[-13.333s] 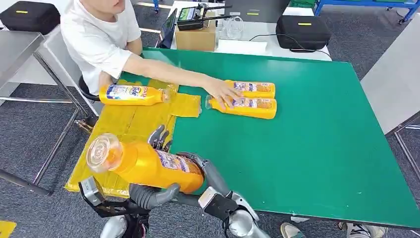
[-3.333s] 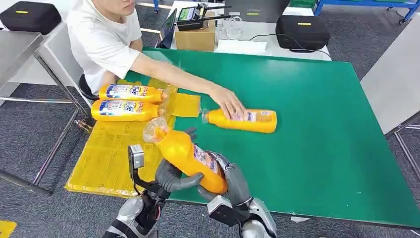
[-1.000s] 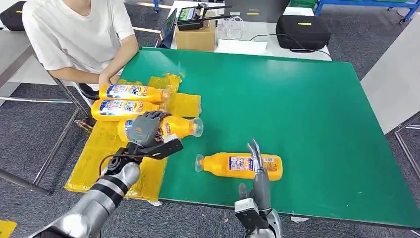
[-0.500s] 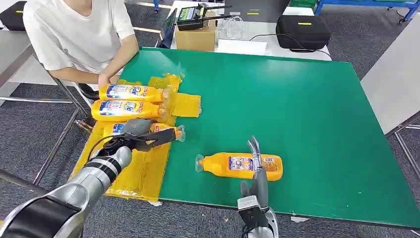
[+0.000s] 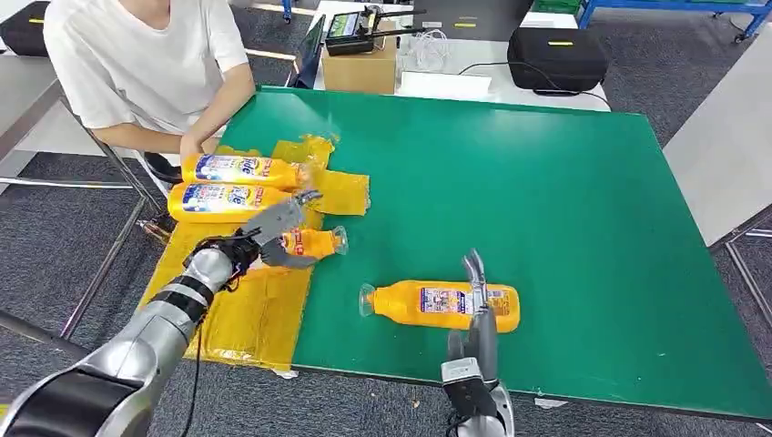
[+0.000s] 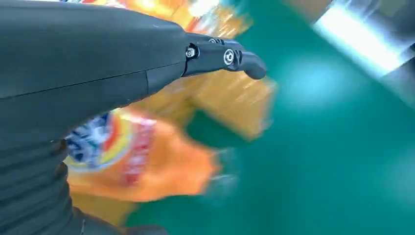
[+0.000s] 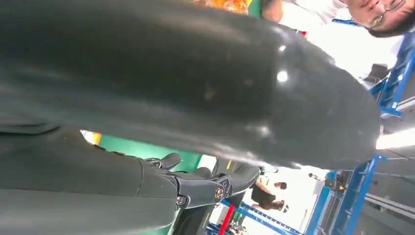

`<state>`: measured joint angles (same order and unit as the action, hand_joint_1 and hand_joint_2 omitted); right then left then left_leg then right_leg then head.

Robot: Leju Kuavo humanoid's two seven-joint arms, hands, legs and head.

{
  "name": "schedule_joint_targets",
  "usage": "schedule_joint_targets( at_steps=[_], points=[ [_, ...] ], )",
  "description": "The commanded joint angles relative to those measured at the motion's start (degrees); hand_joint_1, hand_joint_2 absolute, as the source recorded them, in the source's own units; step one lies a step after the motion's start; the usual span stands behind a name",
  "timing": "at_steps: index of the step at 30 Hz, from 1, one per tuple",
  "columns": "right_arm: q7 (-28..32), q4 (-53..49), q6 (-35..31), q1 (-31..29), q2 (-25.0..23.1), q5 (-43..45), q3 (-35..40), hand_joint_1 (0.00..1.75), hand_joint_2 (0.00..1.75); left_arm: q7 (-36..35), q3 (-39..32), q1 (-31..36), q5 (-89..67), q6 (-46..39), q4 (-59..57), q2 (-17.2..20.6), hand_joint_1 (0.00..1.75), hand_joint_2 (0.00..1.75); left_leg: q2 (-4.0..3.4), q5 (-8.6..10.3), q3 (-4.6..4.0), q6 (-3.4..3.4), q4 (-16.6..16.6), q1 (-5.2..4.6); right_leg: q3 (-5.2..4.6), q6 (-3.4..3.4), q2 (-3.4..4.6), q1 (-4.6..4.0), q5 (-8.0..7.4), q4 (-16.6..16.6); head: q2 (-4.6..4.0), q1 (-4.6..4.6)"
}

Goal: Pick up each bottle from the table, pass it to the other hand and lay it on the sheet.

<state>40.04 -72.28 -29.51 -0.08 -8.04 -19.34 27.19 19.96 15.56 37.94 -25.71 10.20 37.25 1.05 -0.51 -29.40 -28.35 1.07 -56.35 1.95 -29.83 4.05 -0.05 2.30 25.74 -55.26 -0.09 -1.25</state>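
Three bottles are seen lying on the yellow sheet [image 5: 228,300] at the left edge of the green table [image 5: 564,209]: two [image 5: 238,170] [image 5: 228,201] side by side toward the far end, and a third [image 5: 312,242] nearer, its cap pointing toward the table's middle. The left hand [image 5: 278,229] is held over the third bottle with fingers spread, gripping nothing. A fourth bottle [image 5: 441,304] lies near the front edge. The right hand [image 5: 479,309] is raised beside it, fingers straight and apart, nothing held. A person [image 5: 146,64] is seated at the far left corner.
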Motion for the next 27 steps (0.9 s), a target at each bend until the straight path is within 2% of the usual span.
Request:
schedule_joint_targets(
  at_steps=[1, 2, 6, 7, 8, 9, 10, 12, 15, 17, 18, 19, 26, 27],
  points=[
    [-0.04, 1.29, -1.54, -0.98, 1.78, -1.24, 0.27, 0.0, 0.0, -0.79, -3.26, -8.73, 10.04, -5.9, 23.74, -2.34, 0.0, 1.75, 0.07, -0.07, 0.2, -0.22, 0.13, 0.04, 0.25, -0.26, -0.04, -0.1, 0.05, 0.2, 0.0, 0.0],
    [-0.04, 1.54, -2.67, -1.04, 1.84, -2.39, 0.39, 0.0, 0.0, 2.82, -5.13, -10.22, 12.99, -9.58, 26.19, -3.36, 0.0, 1.75, 0.04, -0.07, 0.19, -0.22, 0.11, 0.03, 0.22, -0.26, -0.01, -0.09, 0.03, 0.18, 0.0, -0.02],
    [-1.45, 1.68, -9.03, -0.35, 2.82, -11.15, 0.76, 0.0, 0.0, 6.46, -9.36, -17.6, 25.44, -16.67, 39.3, -7.72, 0.0, 1.75, -0.07, -0.06, 0.17, -0.2, 0.15, 0.01, 0.16, -0.24, 0.1, -0.07, -0.01, 0.2, 0.0, -0.02],
    [-2.57, 1.58, -10.49, -0.25, 3.43, -14.51, 1.02, 0.0, 1.75, 8.18, -10.11, -19.45, 29.32, -16.8, 42.6, -8.82, 0.0, 1.75, -0.1, -0.07, 0.13, -0.16, 0.09, 0.04, 0.11, -0.2, 0.1, -0.08, 0.0, 0.17, 0.0, 0.0],
    [-4.87, 1.11, -10.49, 0.17, 3.65, -17.89, 0.55, 0.0, 1.75, 7.41, -9.62, -20.99, 31.83, -17.04, 44.9, -8.83, 0.0, 1.75, -0.05, -0.05, 0.07, -0.14, 0.08, -0.01, 0.05, -0.13, 0.04, -0.03, 0.02, 0.13, 0.0, 0.0],
    [-7.06, -1.08, -10.49, 1.76, 3.08, -24.84, -2.15, 0.0, 1.75, 7.2, -9.23, -24.0, 35.34, -17.49, 49.04, -9.01, 0.0, 1.75, -0.05, -0.07, 0.12, -0.17, 0.09, 0.01, 0.1, -0.17, 0.05, -0.05, 0.03, 0.15, 0.0, 0.0],
    [-8.61, -2.0, -10.49, 2.25, 3.41, -27.24, -2.25, 0.0, 1.75, 7.04, -8.73, -25.8, 36.31, -17.28, 50.98, -8.68, 0.0, 1.75, -0.03, -0.08, 0.15, -0.18, 0.12, -0.02, 0.13, -0.16, 0.03, -0.03, 0.04, 0.17, 0.0, 0.02],
    [-12.67, -5.06, -10.49, 3.79, 3.47, -34.49, -3.86, 0.0, 1.75, 9.33, -8.43, -29.52, 34.07, -20.09, 53.66, -8.81, 0.0, 1.75, -0.16, -0.12, 0.21, -0.18, 0.12, -0.02, 0.13, -0.18, 0.15, -0.02, 0.05, 0.15, 0.0, -0.04],
    [-16.44, -7.42, -10.49, 5.21, 3.88, -39.12, -4.59, 0.0, 1.75, 9.56, -8.69, -32.65, 33.56, -20.99, 54.48, -9.13, 0.0, 1.75, -0.1, -0.16, 0.35, -0.26, 0.21, -0.03, 0.3, -0.29, 0.11, -0.04, 0.1, 0.24, 0.0, 0.0],
    [-18.35, -7.71, -10.49, 5.77, 4.65, -40.46, -3.96, 0.0, 1.75, 9.99, -8.96, -33.79, 32.52, -21.88, 54.35, -9.31, 0.0, 1.75, -0.14, -0.14, 0.26, -0.22, 0.17, 0.0, 0.21, -0.29, 0.12, -0.07, 0.08, 0.22, 0.0, 0.0],
    [-22.61, -7.41, -10.49, 5.52, 6.36, -42.55, -2.02, 0.0, 1.75, 10.26, -9.77, -34.79, 31.54, -22.89, 54.48, -9.72, 0.0, 1.75, -0.07, -0.11, 0.15, -0.15, 0.13, -0.04, 0.11, -0.2, 0.05, -0.01, 0.06, 0.15, 0.0, 0.0],
    [-23.73, -7.46, -10.49, 5.57, 6.94, -43.04, -1.49, 0.0, 1.75, 10.26, -10.05, -35.23, 31.46, -22.9, 54.5, -9.72, 0.0, 1.75, -0.06, -0.11, 0.26, -0.19, 0.2, -0.01, 0.22, -0.27, 0.06, -0.05, 0.05, 0.25, 0.02, 0.0],
    [-24.43, -7.31, -10.49, 5.28, 7.08, -43.14, -1.11, 0.0, 1.75, 10.1, -10.23, -34.88, 31.34, -22.75, 54.45, -9.78, 0.0, 1.75, -0.03, -0.08, 0.07, -0.1, 0.07, 0.0, 0.02, -0.18, 0.02, -0.04, 0.03, 0.12, 0.0, 0.0],
    [-27.77, -6.77, -9.76, 5.06, 7.84, -45.03, -0.37, 0.0, 1.75, 9.05, -10.47, -35.25, 30.27, -22.93, 54.49, -9.79, 0.0, 1.75, -0.01, -0.09, 0.21, -0.18, 0.16, 0.02, 0.17, -0.3, 0.02, -0.08, 0.04, 0.21, 0.0, 0.0]
  ],
)
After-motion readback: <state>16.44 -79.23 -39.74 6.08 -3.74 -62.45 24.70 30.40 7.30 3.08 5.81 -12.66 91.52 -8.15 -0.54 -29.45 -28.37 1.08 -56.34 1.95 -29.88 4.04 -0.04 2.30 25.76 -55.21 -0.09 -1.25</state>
